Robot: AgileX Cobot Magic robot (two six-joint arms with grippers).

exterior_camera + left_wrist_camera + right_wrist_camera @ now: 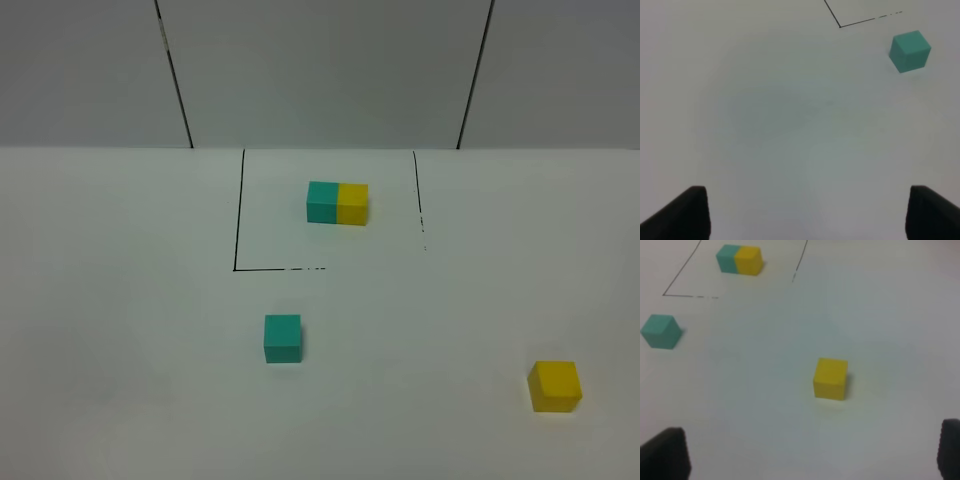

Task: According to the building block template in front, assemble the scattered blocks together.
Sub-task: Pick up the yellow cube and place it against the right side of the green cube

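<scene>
Step in hand: the opening, as I judge it. Nothing is gripped and nothing joined yet.

Left gripper (807,214): fingers spread wide, nothing between them, hanging above bare white table (120,320). The teal cube (910,51) lies well ahead of it, past the fingertips and off to the side toward the table's middle, not in line with the gap.

Right gripper (807,452): fingers also spread wide, and empty. The yellow cube (830,378) sits ahead of it, roughly in line with the gap between the fingers and nearer than the teal one is to the left gripper. It rests flat, one face turned nearly square to the gripper.

Teal-and-yellow template bar (337,202): far ahead of both grippers, inside the black outline (239,215). Teal is on the left half, yellow on the right, and the halves touch.

The two loose cubes are well apart, neither touching anything.

Next move, my reading: either arm can go first. The right has the easier approach: go forward and down to straddle the yellow cube, then close. The left would need to swing sideways first, and the teal cube sits turned corner-on to it, so the wrist may need to turn. The cubes then go together, teal left and yellow right.
</scene>
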